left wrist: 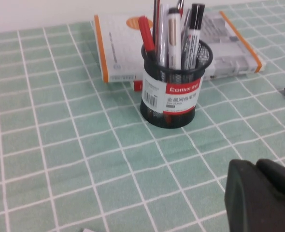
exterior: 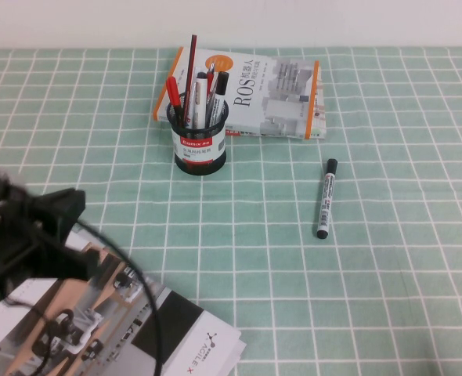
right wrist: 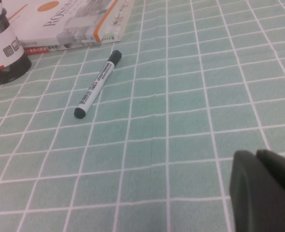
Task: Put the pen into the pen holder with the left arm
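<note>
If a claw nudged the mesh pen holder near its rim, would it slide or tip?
Probably tip: the pen holder is an upright cup with tall pens, including the red pen, rising above its rim. Its wire mesh likely makes it light. Both claws are away from it: the left claw raised and near, the right claw over open cloth.

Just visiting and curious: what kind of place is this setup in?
Probably a robotics lab's desk-style test table: a green checked tablecloth, a ROS book, a pen holder full of pens, and a loose marker. Left gripper and right gripper sit nearby.
</note>
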Controlling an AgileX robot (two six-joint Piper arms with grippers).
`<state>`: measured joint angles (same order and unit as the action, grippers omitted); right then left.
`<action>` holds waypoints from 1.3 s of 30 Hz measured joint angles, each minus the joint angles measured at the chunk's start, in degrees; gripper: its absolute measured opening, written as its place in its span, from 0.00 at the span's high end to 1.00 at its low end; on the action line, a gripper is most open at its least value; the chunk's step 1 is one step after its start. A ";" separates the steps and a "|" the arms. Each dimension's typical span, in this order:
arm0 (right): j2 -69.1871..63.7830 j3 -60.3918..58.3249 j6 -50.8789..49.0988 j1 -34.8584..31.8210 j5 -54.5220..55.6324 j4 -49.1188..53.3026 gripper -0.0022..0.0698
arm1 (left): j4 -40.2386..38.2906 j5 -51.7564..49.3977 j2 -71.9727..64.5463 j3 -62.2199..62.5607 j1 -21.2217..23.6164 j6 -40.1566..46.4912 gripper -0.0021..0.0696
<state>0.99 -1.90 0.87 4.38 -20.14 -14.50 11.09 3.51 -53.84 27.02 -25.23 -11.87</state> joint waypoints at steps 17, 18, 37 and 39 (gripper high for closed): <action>0.00 0.00 0.00 0.00 0.00 0.00 1.00 | -8.62 0.93 42.29 -25.38 13.55 9.54 0.97; 0.00 0.00 0.00 0.00 0.00 0.00 1.00 | -8.75 0.93 44.82 -26.69 13.86 9.55 0.97; 0.00 0.00 0.00 0.00 0.00 0.00 1.00 | -11.09 -23.83 54.33 -28.54 14.06 8.93 0.97; 0.00 0.00 0.00 0.00 0.00 0.00 1.00 | -10.74 -24.36 54.33 -28.54 14.06 8.93 0.97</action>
<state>0.99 -1.90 0.87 4.38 -20.14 -14.50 0.35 -20.84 0.48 -1.52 -11.17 -2.94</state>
